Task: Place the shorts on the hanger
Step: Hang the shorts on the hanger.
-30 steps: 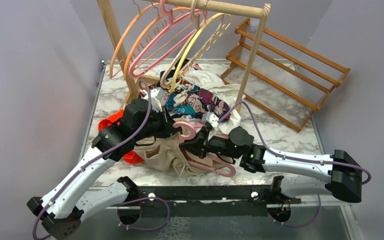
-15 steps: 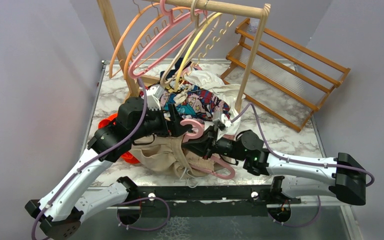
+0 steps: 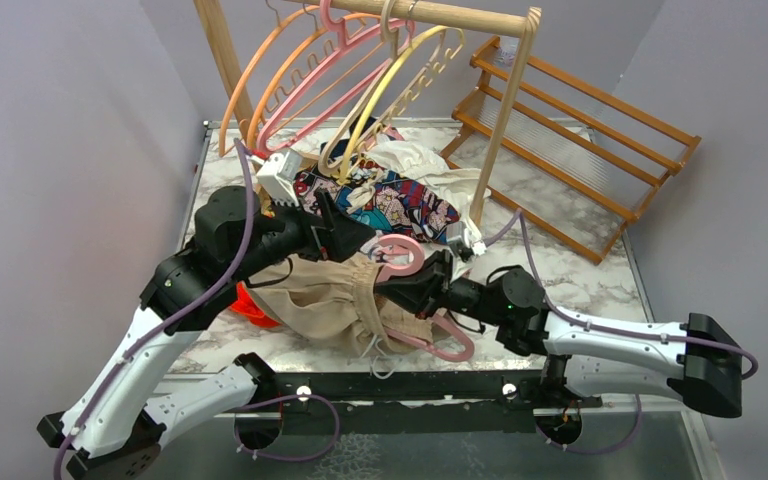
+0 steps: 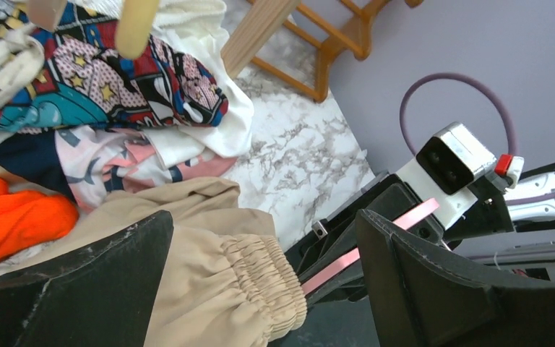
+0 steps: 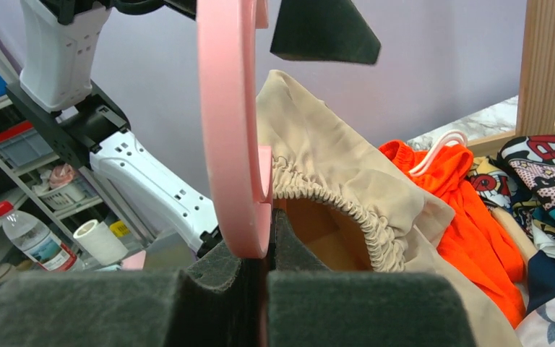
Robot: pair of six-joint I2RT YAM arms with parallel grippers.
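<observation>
The beige shorts [image 3: 325, 300] hang in a bunch at the front middle of the table, held up off it. Their gathered waistband [image 4: 267, 282] sits over one arm of the pink hanger [image 3: 400, 257]. My right gripper [image 3: 427, 287] is shut on the hanger [image 5: 227, 108] near its hook and holds it tilted. In the right wrist view the open waistband of the shorts [image 5: 332, 173] lies just right of that gripper [image 5: 267, 253]. My left gripper [image 3: 345, 237] is open to the left of the hook. In the left wrist view the waistband and the hanger's pink arm [image 4: 332, 267] lie between the spread fingers of that gripper [image 4: 260, 282], untouched.
A wooden rail [image 3: 460, 15] at the back carries several orange, yellow and pink hangers. Below it lies a clothes pile with a comic-print cloth [image 3: 395, 207]. An orange garment [image 3: 252, 305] lies left of the shorts. A slatted wooden rack [image 3: 580, 140] leans at the back right.
My left gripper has opened, let go of the shorts' waistband and risen. The right arm has shifted right with the hanger, raising its hook a little.
</observation>
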